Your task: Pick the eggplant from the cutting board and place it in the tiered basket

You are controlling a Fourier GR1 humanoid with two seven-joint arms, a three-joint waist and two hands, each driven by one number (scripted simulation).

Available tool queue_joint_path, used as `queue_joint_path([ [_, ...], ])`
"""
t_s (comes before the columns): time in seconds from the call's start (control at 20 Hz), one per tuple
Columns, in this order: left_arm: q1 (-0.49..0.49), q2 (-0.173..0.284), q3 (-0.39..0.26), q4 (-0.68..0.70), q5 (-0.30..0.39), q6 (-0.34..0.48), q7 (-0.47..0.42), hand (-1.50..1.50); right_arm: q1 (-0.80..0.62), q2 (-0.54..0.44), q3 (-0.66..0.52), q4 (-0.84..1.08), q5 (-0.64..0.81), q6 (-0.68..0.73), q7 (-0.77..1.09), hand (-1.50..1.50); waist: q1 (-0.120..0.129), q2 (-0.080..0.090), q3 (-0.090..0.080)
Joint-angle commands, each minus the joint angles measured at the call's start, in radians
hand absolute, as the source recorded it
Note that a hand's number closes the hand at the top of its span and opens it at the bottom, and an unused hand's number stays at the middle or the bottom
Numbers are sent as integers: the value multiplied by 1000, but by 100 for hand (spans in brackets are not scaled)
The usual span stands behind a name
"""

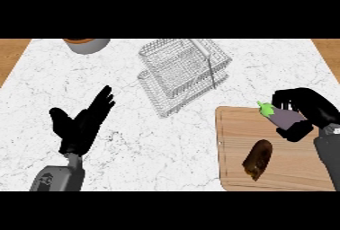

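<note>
White marble-patterned counter top (166, 148) with wood showing at both far corners; pale wooden cutting board (292, 173) lies at the near right, its left edge well clear of everything else; the black right hand (306, 108) is over the board's far edge, fingers and thumb curled round the purple eggplant with a green stem cap (282, 117); the stem end (265, 108) pokes out toward the left, the purple body runs back into the palm; eggplant looks lifted just off the board but from this steep angle I can't be sure it isn't touching; a dark brown oblong food item (257, 159) lies on the board nearer the front, apart from the hand, what it is I can't tell; the silver wire-mesh tiered basket (182, 74) sits at the far middle of the counter, turned at an angle, its tiers offset, nothing visible inside; a grey round bowl-like vessel with an orange-brown rim (86, 45) is cut off at the far left edge; the black left hand (83, 123) rests at the near left, fingers straight and spread, holding nothing, grey forearm below it
</note>
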Motion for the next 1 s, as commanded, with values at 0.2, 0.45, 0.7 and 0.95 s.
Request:
queue_joint_path([
  [0.2, 28, -9, 3, -39, 3, 11, 9, 0, 49, 13, -194, -408, -294, 204, 154, 150, -18, -8, 0],
  [0.45, -6, -1, 12, 18, 0, -7, -3, 0, -48, -69, -353, -564, -477, 323, 252, 150, -5, -1, 1],
  [0.7, 10, -12, -9, 8, -12, -22, -24, 0, -158, -63, -396, -703, -615, 373, 490, 150, 10, 2, 1],
  [0.95, -36, -27, -6, 4, -33, 8, 16, 0, -324, -76, -289, -634, -547, 304, 570, 150, 22, 7, 2],
])
